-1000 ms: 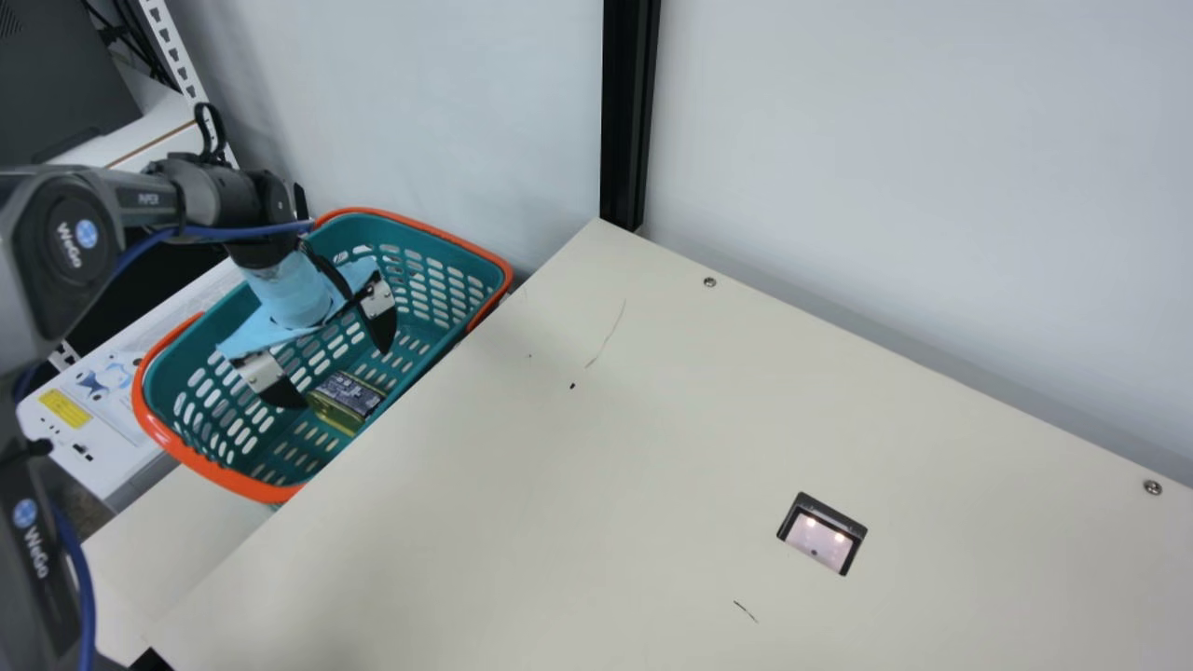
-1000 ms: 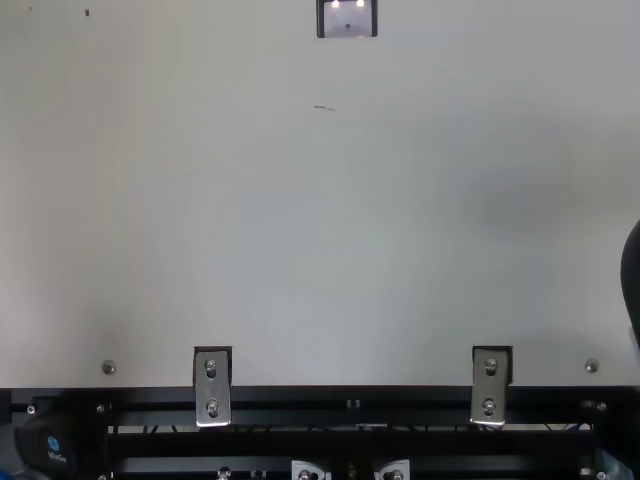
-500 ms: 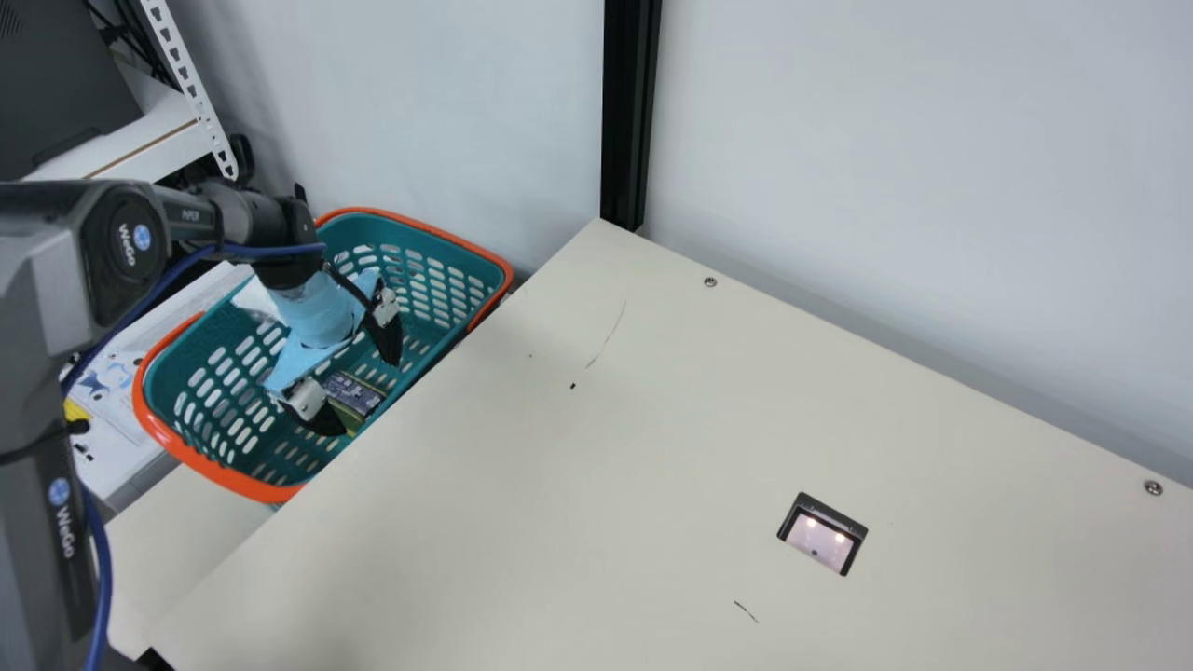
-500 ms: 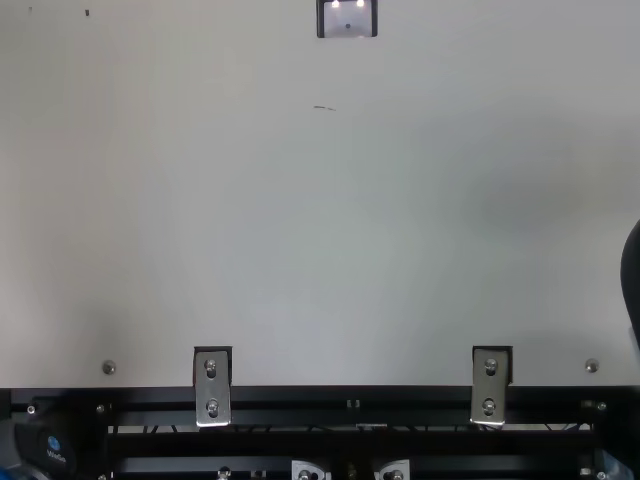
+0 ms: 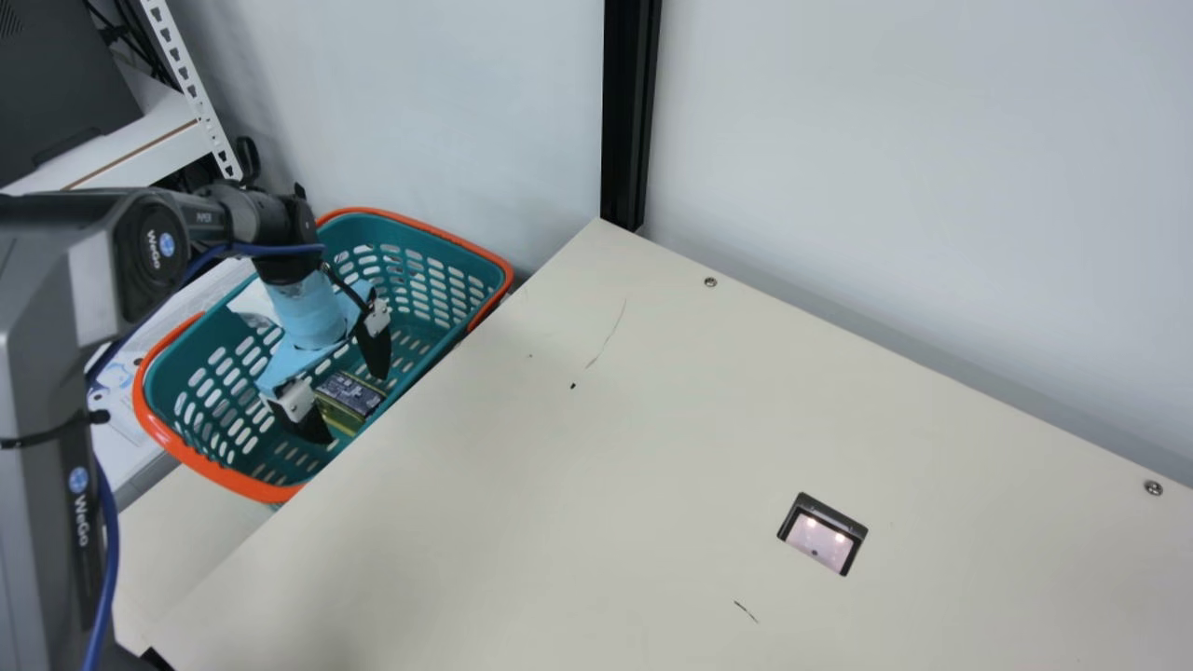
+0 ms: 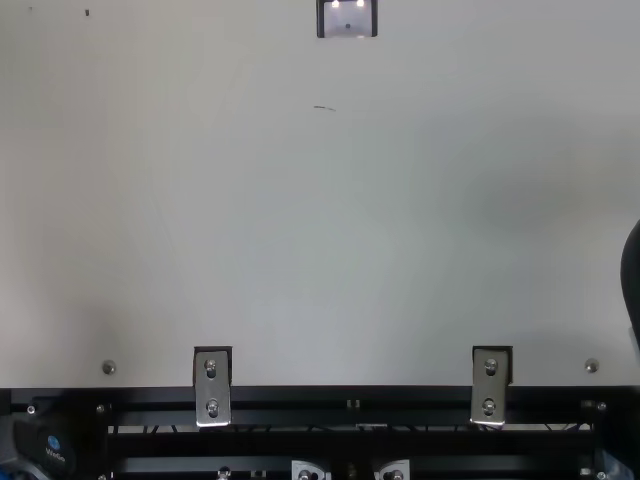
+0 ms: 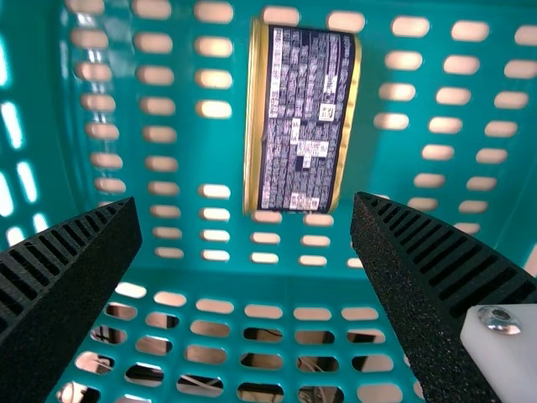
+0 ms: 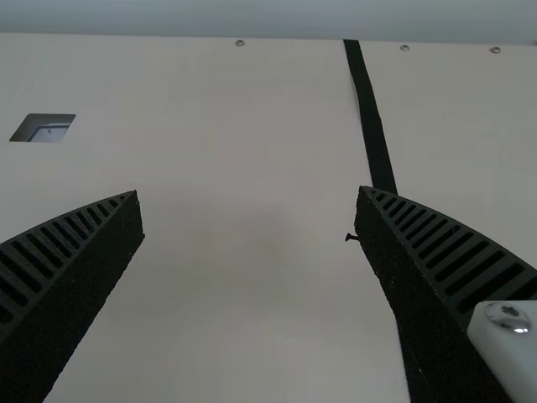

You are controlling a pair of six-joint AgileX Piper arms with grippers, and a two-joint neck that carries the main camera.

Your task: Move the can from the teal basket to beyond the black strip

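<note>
The teal basket (image 5: 233, 482) lies beneath your left gripper (image 5: 352, 406), spread wide and empty, as is your right gripper (image 8: 250, 195), with the can (image 7: 302, 126) below and offset from the left's grasp line; descending uncentred, you risk a fingertip striking or shoving it against the wall.

From here the left arm (image 5: 42, 373) bends at its elbow (image 5: 154, 247), with its blue-wrapped wrist (image 5: 308, 312) just above the left pincer (image 5: 355, 408). That pincer points steeply down, its ribbed black fingers (image 5: 375, 352) spread well apart. The right pincer (image 8: 248, 191) stands wide too, a broad gap between its fingertips.
</note>
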